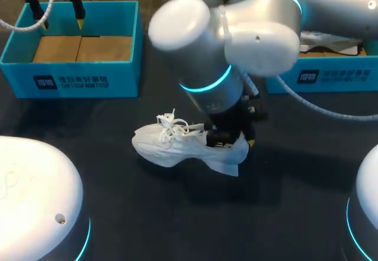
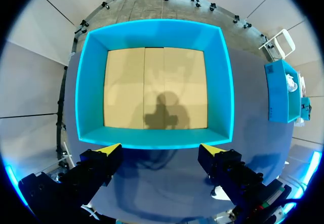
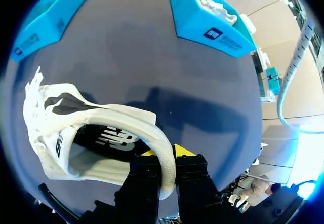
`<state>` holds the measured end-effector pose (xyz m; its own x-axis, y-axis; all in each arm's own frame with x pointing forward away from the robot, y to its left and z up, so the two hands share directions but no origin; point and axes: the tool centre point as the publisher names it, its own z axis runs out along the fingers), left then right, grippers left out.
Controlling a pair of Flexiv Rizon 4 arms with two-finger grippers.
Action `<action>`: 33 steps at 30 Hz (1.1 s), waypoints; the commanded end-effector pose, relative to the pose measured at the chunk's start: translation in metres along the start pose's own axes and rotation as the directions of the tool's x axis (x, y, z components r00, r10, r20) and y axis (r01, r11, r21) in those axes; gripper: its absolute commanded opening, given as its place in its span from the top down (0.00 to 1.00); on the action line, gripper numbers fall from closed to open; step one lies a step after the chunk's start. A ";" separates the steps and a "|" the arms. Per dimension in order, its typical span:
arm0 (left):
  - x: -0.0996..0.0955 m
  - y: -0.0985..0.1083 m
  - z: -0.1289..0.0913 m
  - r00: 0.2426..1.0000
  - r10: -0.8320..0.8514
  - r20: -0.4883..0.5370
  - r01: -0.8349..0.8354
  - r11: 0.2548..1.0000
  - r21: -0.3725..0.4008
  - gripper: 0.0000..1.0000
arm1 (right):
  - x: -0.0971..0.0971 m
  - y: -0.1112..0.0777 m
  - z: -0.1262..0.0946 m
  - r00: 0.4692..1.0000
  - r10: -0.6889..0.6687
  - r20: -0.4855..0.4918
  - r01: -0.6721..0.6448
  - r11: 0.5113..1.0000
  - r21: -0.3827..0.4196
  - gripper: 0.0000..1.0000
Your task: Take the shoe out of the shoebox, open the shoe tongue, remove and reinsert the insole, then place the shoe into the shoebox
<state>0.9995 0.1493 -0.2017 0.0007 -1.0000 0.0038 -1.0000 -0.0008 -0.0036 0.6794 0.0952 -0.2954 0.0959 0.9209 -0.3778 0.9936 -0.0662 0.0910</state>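
Your right pincer (image 3: 164, 153) is closed narrow on the heel collar of the white lace-up sneaker (image 3: 76, 127), with the collar pinched between its two yellow-tipped fingers (image 3: 186, 151). That sneaker hangs in the air over the middle of the dark tabletop (image 1: 177, 219), its toe pointing toward your left side. Your left pincer (image 2: 161, 150) hangs spread wide with nothing between its tips, above the near wall of the teal shoebox with a bare cardboard floor (image 2: 152, 31). A second teal box (image 1: 331, 75) with white contents stands at your far right
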 end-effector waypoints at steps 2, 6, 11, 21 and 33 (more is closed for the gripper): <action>0.000 0.000 -0.001 1.000 0.000 0.002 0.000 1.000 -0.001 0.00 | -0.009 -0.004 0.018 0.999 0.039 -0.009 -0.039 0.999 -0.021 1.00; 0.000 0.000 -0.001 1.000 0.000 0.002 0.000 1.000 -0.001 0.00 | -0.018 0.001 0.023 1.000 0.018 0.004 -0.018 0.999 -0.034 1.00; 0.000 0.000 -0.001 1.000 0.000 0.002 0.000 1.000 -0.001 0.00 | -0.024 0.008 0.032 1.000 -0.001 -0.007 0.001 0.999 -0.042 1.00; 0.000 0.000 -0.001 1.000 0.000 0.002 0.000 1.000 -0.001 0.00 | -0.022 0.015 0.063 0.999 -0.021 -0.041 0.019 0.998 -0.053 1.00; 0.000 0.000 -0.001 1.000 0.000 0.002 0.000 1.000 -0.001 0.00 | -0.023 0.011 0.084 0.996 0.044 -0.073 -0.044 0.999 0.004 1.00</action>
<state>0.9995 0.1493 -0.2016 0.0007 -1.0000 0.0037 -1.0000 -0.0008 -0.0036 0.6940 0.0451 -0.3614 0.1387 0.9345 -0.3278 0.9884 -0.1101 0.1042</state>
